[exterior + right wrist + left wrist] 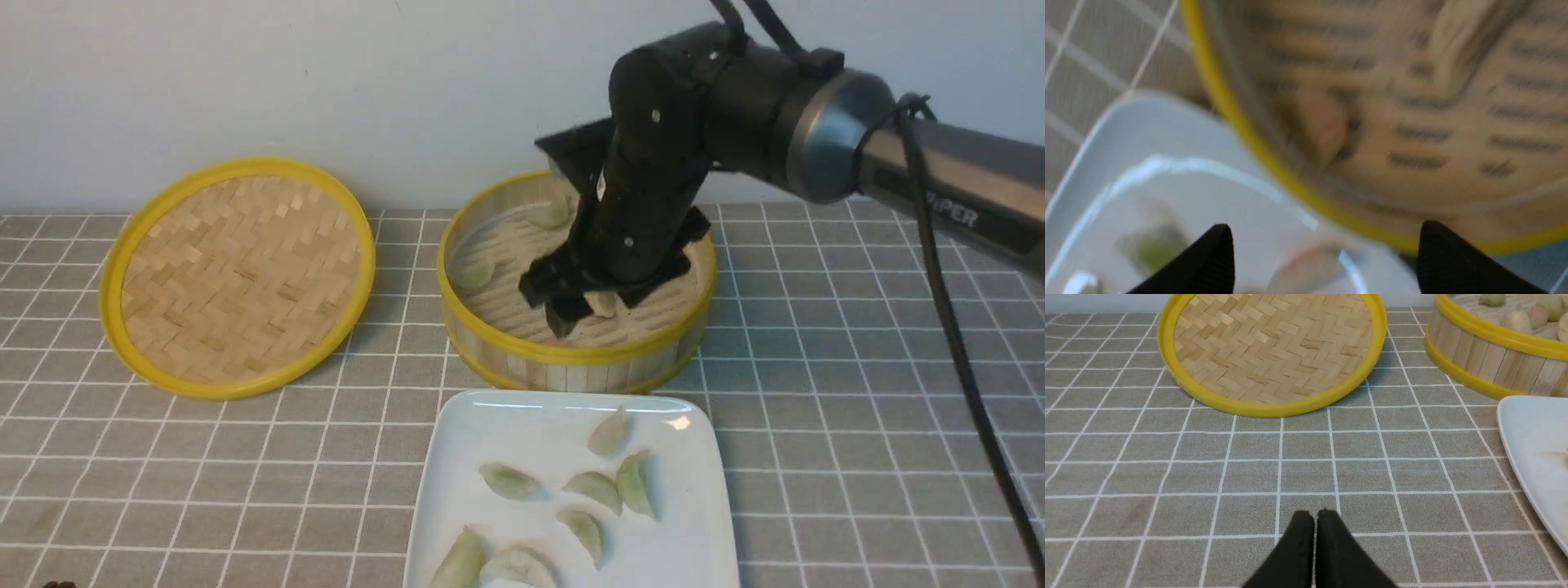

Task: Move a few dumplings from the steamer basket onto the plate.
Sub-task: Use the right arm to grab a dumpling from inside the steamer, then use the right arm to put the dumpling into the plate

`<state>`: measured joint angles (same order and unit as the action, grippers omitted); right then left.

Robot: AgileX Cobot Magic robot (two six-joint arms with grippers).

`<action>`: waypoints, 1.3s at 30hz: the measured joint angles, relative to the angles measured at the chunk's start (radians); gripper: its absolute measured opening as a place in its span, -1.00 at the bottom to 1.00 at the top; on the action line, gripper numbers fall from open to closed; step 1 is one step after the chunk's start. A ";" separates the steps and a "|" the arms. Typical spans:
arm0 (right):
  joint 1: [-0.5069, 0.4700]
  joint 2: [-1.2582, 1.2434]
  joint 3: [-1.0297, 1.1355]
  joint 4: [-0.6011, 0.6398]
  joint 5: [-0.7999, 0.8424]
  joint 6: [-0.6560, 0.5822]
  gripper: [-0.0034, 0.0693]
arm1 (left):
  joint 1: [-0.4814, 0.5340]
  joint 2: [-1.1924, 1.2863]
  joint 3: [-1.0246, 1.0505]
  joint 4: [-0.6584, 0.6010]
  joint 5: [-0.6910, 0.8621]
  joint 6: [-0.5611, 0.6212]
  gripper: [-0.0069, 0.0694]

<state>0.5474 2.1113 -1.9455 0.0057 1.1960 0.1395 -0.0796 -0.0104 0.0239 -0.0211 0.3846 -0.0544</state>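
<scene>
The right gripper [581,314] hangs above the steamer basket [563,371] near its front wall, jaws spread wide with nothing between them and a whitish dumpling [603,304] just beside its fingers. The left gripper [1314,516] sits pinched shut and empty over the grey checked cloth [1208,469]. Several dumplings [596,490] lie on the plate [457,457] directly in front of the basket at mixed angles: a crosswise dumpling [509,481] runs left to right, an upright-lying dumpling [635,483] points its long axis toward the basket, and white lettering on the right arm [955,216] reads "PIPER".
</scene>
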 joint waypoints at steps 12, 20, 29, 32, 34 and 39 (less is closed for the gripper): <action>-0.080 0.314 -0.311 -0.006 -0.004 0.002 0.61 | 0.000 0.000 0.000 0.000 0.000 0.000 -0.83; -0.080 0.360 -0.325 -0.021 0.004 0.002 0.03 | 0.000 0.000 0.000 0.000 0.000 0.000 -0.83; -0.080 0.274 -0.361 -0.012 0.046 -0.014 -0.22 | 0.000 0.000 0.000 0.000 0.000 0.000 -0.83; -0.079 0.202 -0.324 0.036 0.047 -0.028 -0.22 | 0.000 0.000 0.000 0.000 0.000 0.000 -0.83; -0.067 0.097 -0.233 0.106 0.048 -0.053 -0.22 | 0.000 0.000 0.000 0.000 0.000 0.000 -0.83; 0.033 -0.100 0.026 0.145 0.047 -0.067 -0.22 | 0.000 0.000 0.000 0.000 0.000 0.000 -0.83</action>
<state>0.5806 2.0114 -1.9197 0.1511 1.2435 0.0726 -0.0796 -0.0104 0.0239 -0.0211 0.3846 -0.0544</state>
